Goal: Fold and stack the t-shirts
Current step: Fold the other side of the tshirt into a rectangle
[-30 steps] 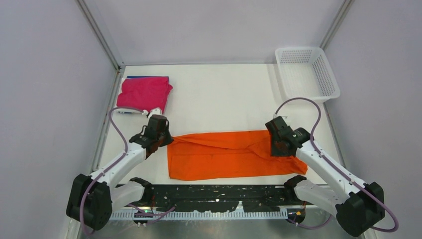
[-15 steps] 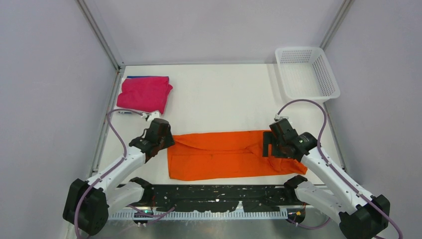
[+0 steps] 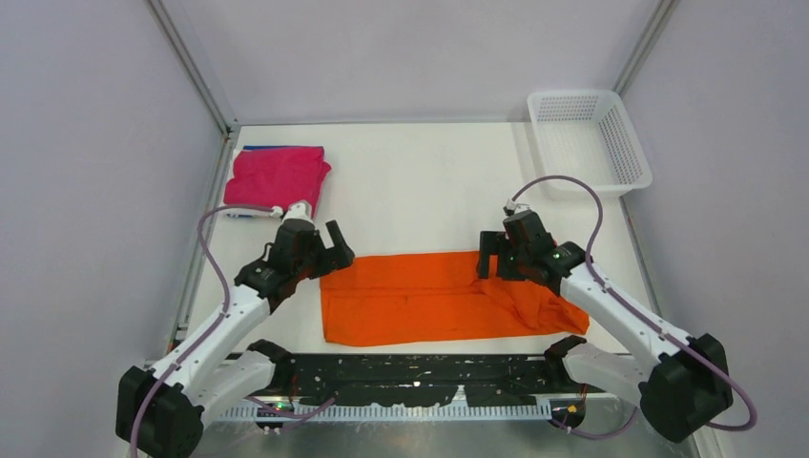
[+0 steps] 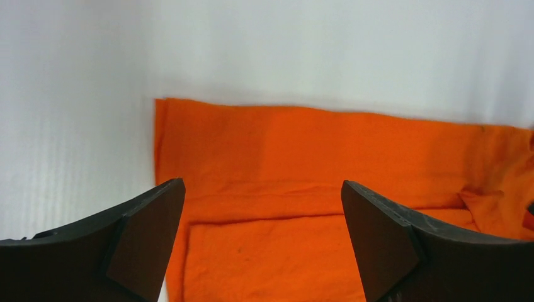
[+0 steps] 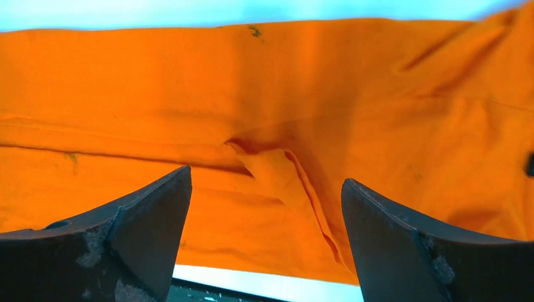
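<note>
Left tool (image 4: 262, 184): jaws were seen spread wide, closed on no cloth. The orange t-shirt (image 3: 429, 296) was found lying flat on the desk (image 3: 420, 191), directly below and ahead of this tool. Its short left edge was seen just beside the tool's left finger, and a lengthwise fold line was noted running across between the two fingers.

Right tool (image 5: 266, 182): jaws were likewise seen wide apart, with nothing gripped. It was held over the right end of the same shirt. A rumpled ridge of cloth was recorded below the gap between its fingers. Neither tool touched the cloth.

The magenta t-shirt (image 3: 277, 179) was noted folded, beyond the left tool and to its left, well apart from it. A thin strip of the blue t-shirt (image 3: 272, 147) was seen along its far edge.

A white mesh basket (image 3: 630, 162) was recorded well beyond the right tool, off to its right.
</note>
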You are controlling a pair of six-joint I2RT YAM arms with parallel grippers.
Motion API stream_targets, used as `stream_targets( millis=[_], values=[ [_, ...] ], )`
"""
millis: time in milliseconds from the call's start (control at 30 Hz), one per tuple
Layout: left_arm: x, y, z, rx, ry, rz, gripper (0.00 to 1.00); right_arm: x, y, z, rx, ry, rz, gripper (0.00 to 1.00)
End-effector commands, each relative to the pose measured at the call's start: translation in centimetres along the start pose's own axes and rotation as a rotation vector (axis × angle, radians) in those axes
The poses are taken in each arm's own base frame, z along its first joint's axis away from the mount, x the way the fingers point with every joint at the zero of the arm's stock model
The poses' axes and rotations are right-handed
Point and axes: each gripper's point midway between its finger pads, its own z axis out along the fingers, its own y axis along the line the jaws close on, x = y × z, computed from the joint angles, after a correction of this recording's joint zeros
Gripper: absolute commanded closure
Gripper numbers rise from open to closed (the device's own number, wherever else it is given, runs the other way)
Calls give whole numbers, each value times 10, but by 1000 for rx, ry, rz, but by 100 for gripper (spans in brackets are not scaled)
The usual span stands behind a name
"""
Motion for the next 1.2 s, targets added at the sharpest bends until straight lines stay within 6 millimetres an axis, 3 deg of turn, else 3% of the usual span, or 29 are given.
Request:
stream_targets(
  millis=[0,167,333,433,833,1000,1167],
  values=[
    [3,-55,3,259,73,34,0,-12,25,28,-95,-8,-46,5],
    [16,-51,19,231,134,35,0,4,16,53,-46,66,-69,4],
    [19,-49,23,222,139,38,0,28,10,62,-41,132,-70,5],
    [18,-48,23,217,135,42,0,46,16,61,-96,184,-76,5],
    [6,-42,21,168,91,54,0,98,71,1,-362,279,-198,5],
    [11,-55,23,223,132,64,0,87,62,-1,-294,204,-149,5],
    [47,-72,31,284,241,80,0,69,30,11,-161,149,115,5]
  ],
)
